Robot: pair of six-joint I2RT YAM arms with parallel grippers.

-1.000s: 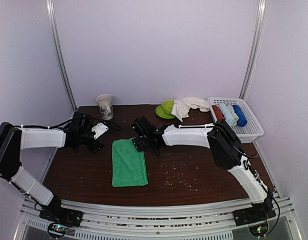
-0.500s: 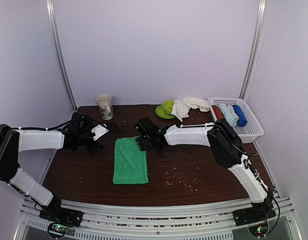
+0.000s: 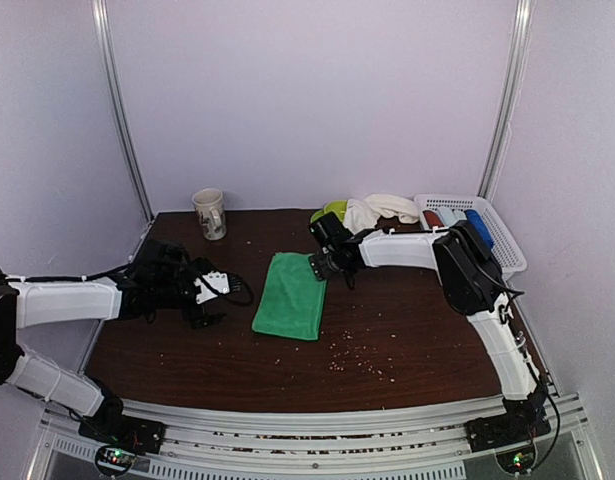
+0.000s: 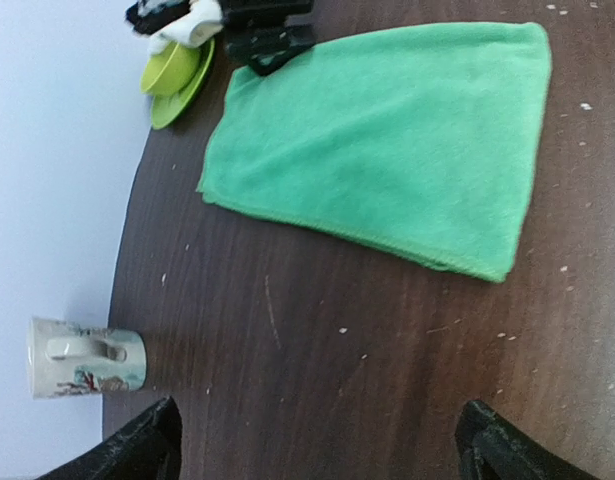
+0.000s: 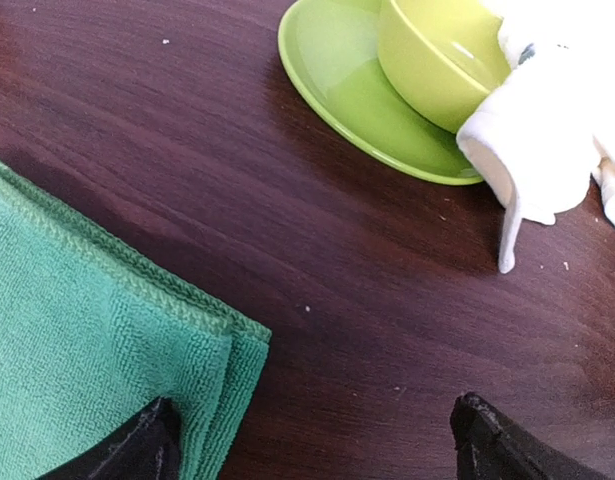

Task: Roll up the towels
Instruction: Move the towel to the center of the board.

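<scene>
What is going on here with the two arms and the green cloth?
Two robot arms are set to roll towels, and no rolling shows yet. The green towel lies flat, folded, mid-table. The right pincer stands open at its far corner, one finger over the cloth, gripping nothing. The left pincer is open too, to the towel's left and apart from it. The white towel is draped over a green cup at the back.

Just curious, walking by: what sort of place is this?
Probably a robot test booth: bare walls framed by metal posts, two arms bolted to a rail, and staged props like the green towel and mug.
</scene>
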